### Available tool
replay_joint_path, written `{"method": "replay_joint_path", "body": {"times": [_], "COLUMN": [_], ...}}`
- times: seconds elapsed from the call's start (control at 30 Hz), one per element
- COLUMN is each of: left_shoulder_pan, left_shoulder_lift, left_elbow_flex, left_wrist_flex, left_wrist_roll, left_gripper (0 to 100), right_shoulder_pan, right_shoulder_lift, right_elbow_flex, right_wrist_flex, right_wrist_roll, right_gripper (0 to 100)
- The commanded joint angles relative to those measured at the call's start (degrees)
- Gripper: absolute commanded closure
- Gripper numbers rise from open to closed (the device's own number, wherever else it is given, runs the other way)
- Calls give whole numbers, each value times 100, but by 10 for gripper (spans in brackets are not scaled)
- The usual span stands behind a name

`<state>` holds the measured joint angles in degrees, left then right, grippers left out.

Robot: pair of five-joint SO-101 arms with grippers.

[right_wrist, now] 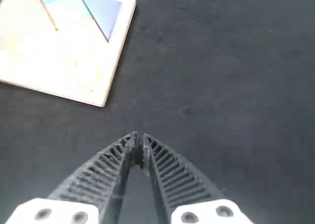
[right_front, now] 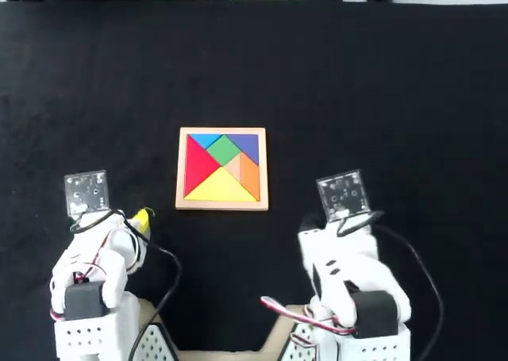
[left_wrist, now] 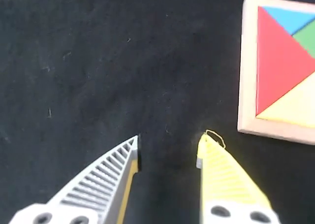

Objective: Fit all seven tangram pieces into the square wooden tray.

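The square wooden tray [right_front: 222, 208] lies mid-table, packed with coloured tangram pieces: red [right_front: 198, 169], yellow [right_front: 220, 190], green [right_front: 225, 150], light blue, dark blue, orange and a pale tan one. One tray corner [left_wrist: 248, 86] appears in the left wrist view, another tray corner [right_wrist: 115, 66] in the right wrist view. My left gripper [left_wrist: 168, 144] hovers over bare cloth beside the tray, open, nothing between its grey and yellow fingers. My right gripper [right_wrist: 139, 141] rests above the cloth on the tray's other side, shut and empty.
Black cloth [right_front: 381, 91] covers the whole table. Both arms sit folded back at the near edge, the left arm [right_front: 95, 250] and the right arm [right_front: 349, 258]. Cables run along the far edge.
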<state>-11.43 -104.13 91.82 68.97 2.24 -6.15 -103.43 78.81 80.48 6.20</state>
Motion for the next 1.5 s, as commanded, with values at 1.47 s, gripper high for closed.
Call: {"method": "replay_joint_path", "body": {"times": [1.47], "left_shoulder_pan": [523], "left_shoulder_lift": [-18], "left_elbow_flex": [549], "left_wrist_flex": [387], "left_wrist_roll": [-545], "left_gripper": [798], "right_shoulder_pan": [879], "right_shoulder_lift": [-382], "right_elbow_flex": [1771], "right_wrist_flex": [-651], "right_wrist_roll": [413], "right_gripper": [892]}}
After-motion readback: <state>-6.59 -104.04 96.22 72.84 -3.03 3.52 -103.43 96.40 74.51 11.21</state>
